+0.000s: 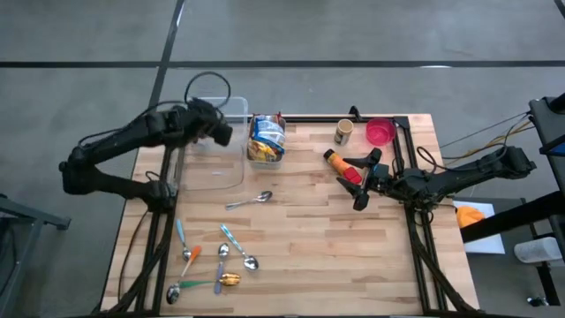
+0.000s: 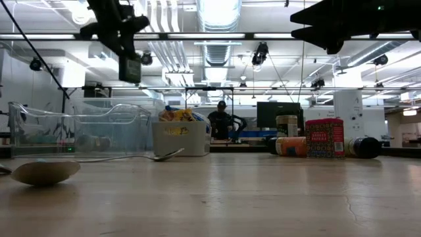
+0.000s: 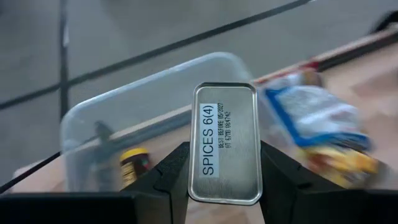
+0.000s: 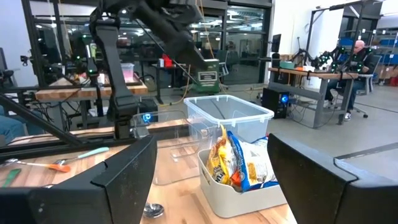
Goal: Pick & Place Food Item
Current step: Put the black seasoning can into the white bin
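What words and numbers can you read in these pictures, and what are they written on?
"SPICES 6(4)": on the label of the silver spice tin held in the left claw.
"BEST BEFORE 05/2027": smaller line on the bare metal beside the label; the code line under it is too blurred to read.
Red can: has printing, too small to read.
Snack bags in the white bin: print too blurred to read.
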Tool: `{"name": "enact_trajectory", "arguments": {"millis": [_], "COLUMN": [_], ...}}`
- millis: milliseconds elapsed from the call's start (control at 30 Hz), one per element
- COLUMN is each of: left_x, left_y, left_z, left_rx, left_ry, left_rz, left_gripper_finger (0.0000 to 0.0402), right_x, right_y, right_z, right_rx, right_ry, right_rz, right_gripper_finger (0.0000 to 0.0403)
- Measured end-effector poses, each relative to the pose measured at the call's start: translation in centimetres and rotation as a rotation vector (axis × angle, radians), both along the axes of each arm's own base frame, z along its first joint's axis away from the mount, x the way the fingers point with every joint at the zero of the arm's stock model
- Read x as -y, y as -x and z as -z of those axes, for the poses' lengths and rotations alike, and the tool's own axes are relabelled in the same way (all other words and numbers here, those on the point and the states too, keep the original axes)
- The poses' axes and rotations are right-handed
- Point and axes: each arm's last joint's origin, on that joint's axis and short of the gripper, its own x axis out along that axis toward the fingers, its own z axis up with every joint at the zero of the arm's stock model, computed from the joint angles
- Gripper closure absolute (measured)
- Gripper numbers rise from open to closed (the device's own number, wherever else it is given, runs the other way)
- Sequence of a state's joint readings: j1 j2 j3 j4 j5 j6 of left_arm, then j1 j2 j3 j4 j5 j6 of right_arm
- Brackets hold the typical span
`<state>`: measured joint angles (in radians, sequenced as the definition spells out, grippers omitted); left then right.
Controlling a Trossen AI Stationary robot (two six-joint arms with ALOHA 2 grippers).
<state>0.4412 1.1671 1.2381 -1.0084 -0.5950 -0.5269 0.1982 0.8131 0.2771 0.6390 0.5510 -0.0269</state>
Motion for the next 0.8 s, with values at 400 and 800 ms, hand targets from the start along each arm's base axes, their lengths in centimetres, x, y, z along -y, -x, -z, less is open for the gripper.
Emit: {"name": "enact_trajectory", "arguments": {"millis": [400, 800], "left_x": [-6.8, -10.9], "left_y": [1.4, -0.9], "left_z": [2.5, 7.5], "left_rx": [-0.038, -0.123], "left_ry": [0.125, 0.241], "left_rz": [-0.214, -0.306], "left_gripper_finger": [0.0264, 0.0264], "right_x": [0.0, 0.0], "right_y": [0.0, 0.0], "right_z": [0.0, 0.0], "right_rx": [0.000, 0.000], "right_ry": [0.000, 0.000], "right_rz": [0.000, 0.000], "right_gripper_finger": [0.0099, 0.0099]}}
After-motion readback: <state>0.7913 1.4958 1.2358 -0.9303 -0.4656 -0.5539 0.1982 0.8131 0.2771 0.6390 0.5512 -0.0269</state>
